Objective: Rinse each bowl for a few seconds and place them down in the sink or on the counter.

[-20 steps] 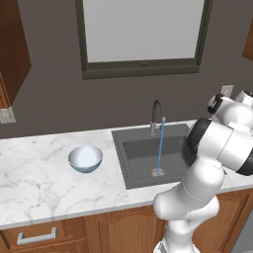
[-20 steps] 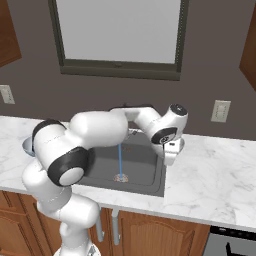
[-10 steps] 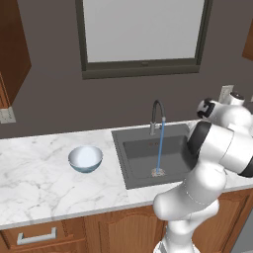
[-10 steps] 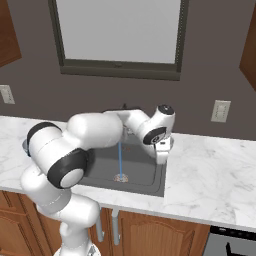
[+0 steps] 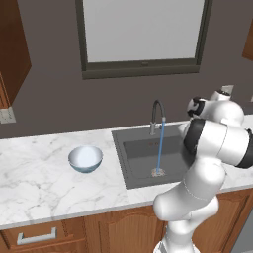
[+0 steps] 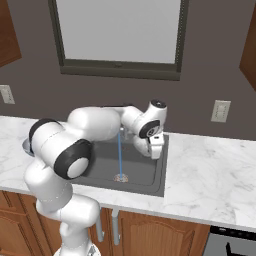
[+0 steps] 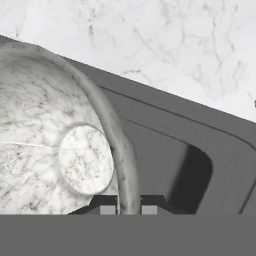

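In the hand view my gripper (image 7: 129, 210) is shut on the rim of the grey-white speckled bowl (image 7: 50, 130), which is tilted so that its inside faces the camera. Behind it lie the dark sink (image 7: 165, 145) and the marble counter (image 7: 165, 45). The right base view puts the gripper (image 6: 154, 148) over the right part of the sink (image 6: 150, 175), to the right of the running water stream (image 6: 119, 155). The light blue bowl (image 5: 85, 158) stands upright on the counter (image 5: 39, 183) left of the sink (image 5: 138, 155).
The gooseneck faucet (image 5: 157, 116) at the back of the basin pours a thin blue stream (image 5: 160, 148) onto the drain (image 5: 157, 172). A wall outlet (image 6: 220, 111) sits above the right counter (image 6: 210, 175). Wooden cabinets hang at both upper sides.
The hand with the speckled bowl has moved left, from above the sink's right edge to over the basin, closer to the water stream. The blue bowl has stayed put.
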